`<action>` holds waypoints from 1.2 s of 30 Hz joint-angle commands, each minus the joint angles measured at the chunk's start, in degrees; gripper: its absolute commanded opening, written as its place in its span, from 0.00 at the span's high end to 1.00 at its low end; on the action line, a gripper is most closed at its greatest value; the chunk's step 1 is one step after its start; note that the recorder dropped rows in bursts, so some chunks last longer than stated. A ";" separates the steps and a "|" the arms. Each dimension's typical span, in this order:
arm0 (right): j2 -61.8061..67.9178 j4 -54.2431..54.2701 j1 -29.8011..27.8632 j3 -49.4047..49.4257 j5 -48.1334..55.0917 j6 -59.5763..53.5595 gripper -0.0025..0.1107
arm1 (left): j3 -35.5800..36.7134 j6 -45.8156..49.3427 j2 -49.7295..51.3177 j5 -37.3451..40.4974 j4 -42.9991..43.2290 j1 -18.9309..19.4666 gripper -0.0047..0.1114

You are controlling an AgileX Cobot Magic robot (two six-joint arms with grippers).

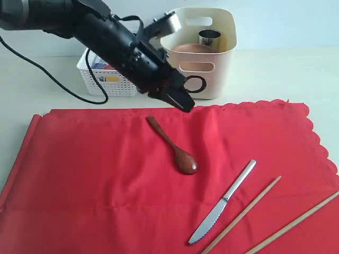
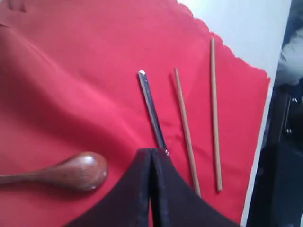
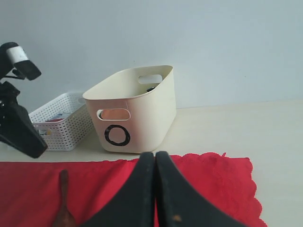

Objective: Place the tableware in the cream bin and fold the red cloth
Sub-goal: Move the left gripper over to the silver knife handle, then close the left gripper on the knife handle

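The red cloth [image 1: 95, 180] lies spread flat over the table. On it rest a dark wooden spoon [image 1: 175, 148], a serrated knife [image 1: 222, 203] and two chopsticks [image 1: 241, 217] [image 1: 294, 222]. My left gripper [image 1: 186, 106] hangs shut and empty above the cloth's far edge, just in front of the cream bin [image 1: 212, 79]. A steel cup [image 1: 210, 37] and a brown plate [image 1: 188, 48] stand inside the bin. In the left wrist view, the gripper [image 2: 151, 150] points over the spoon [image 2: 83, 170] and knife [image 2: 151, 109]. My right gripper [image 3: 155, 153] is shut, empty, over the cloth [image 3: 213, 179].
A white lattice basket [image 1: 103, 79] with small items stands left of the cream bin, behind my left arm. A black cable [image 1: 58, 84] trails over the table at the back left. Bare pale table [image 1: 286, 74] lies right of the bin.
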 commanded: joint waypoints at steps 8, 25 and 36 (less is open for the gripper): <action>-0.25 -0.37 0.08 0.26 -0.59 -0.10 0.98 | 5.87 12.57 -0.67 1.66 1.21 -10.14 0.96; -0.25 -0.37 0.08 0.26 -0.59 -0.10 0.98 | 6.11 -0.51 4.12 -22.61 23.38 -25.80 0.94; -0.25 -0.37 0.08 0.26 -0.59 -0.10 0.98 | 6.11 -1.82 7.80 -31.95 23.43 -25.80 0.52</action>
